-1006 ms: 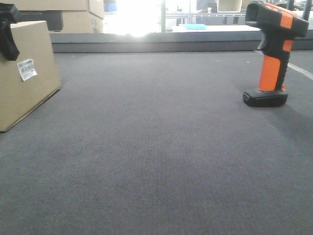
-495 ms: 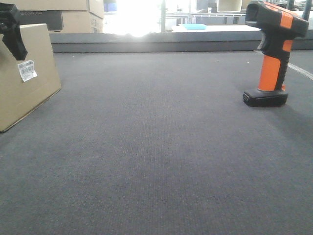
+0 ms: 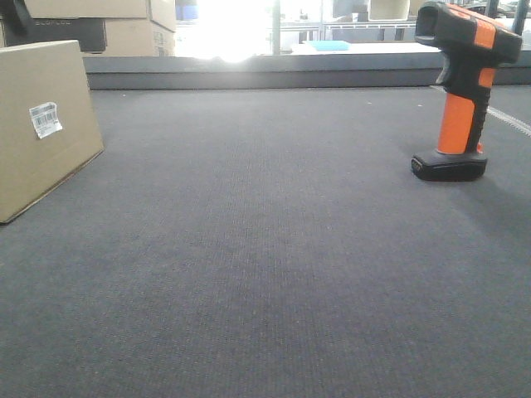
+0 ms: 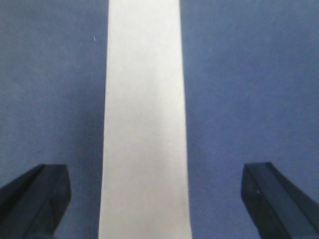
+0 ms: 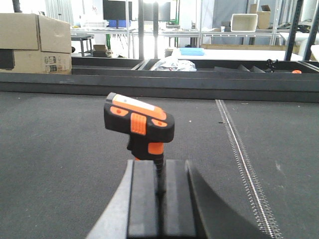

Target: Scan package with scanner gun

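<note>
Standing on edge at the left of the front view, the package [image 3: 41, 124] rests on the dark bench [image 3: 265, 274], its broad face turned toward the middle of the frame with a small white barcode label [image 3: 45, 118] in its upper half. In the left wrist view the box's narrow top edge [image 4: 144, 119] runs as a pale strip down the centre of the frame, and the left gripper [image 4: 157, 199] hangs above it with its two dark fingers [image 4: 35, 194] spread wide, one in each lower corner, both clear of the cardboard.

The scanner [image 3: 463, 87] stands upright on its flat black base at the right of the front view, well apart from the package, head pointing left. The right wrist view looks at it from behind: the black head with orange buttons [image 5: 138, 123] sits at centre frame, just beyond the right gripper [image 5: 159, 184], whose fingers [image 5: 143, 196] are closed together with nothing between them, in front of the scanner's handle.

Larger printed cardboard boxes [image 3: 99, 25] are stacked beyond the bench at upper left.
</note>
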